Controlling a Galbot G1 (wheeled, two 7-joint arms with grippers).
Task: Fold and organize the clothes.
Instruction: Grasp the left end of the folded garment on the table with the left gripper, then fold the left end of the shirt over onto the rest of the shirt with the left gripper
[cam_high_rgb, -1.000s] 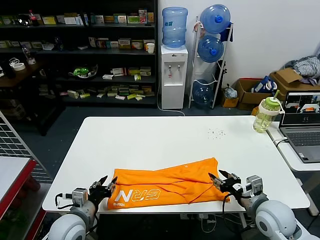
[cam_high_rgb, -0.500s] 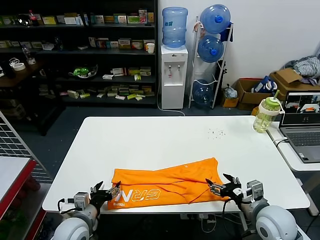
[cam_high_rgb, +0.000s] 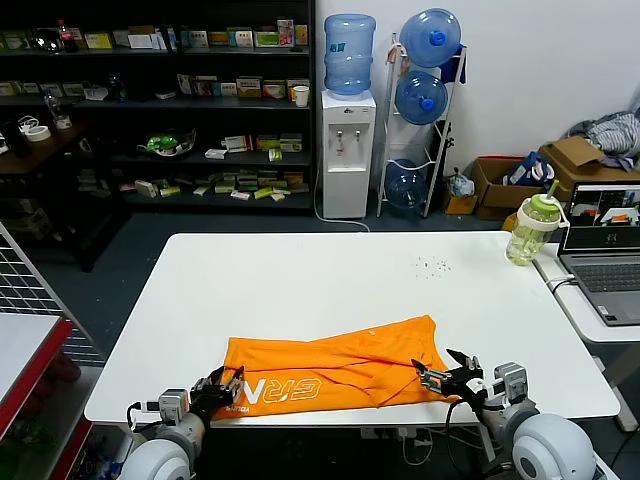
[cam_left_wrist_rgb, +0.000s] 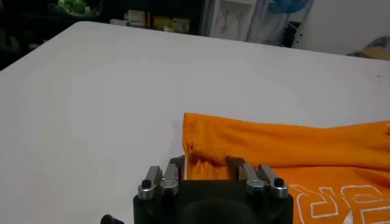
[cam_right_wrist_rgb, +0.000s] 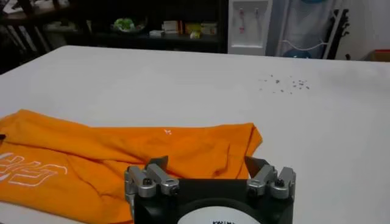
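The clothes are one orange T-shirt, lying folded lengthwise along the near edge of the white table, with white lettering facing up on its front strip. My left gripper is low at the shirt's left corner. In the left wrist view its fingers are partly drawn in but still apart, and the shirt's edge bunches between them at the left gripper. My right gripper is at the shirt's right end, open wide over the cloth, as the right gripper shows.
A green-lidded bottle stands at the table's far right corner. A laptop sits on a side table beyond it. Small dark specks lie on the far right of the tabletop. A wire rack stands at the left.
My left gripper has come down onto the shirt's left corner and its fingers have narrowed. The right gripper has dropped slightly at the shirt's right end and stays open.
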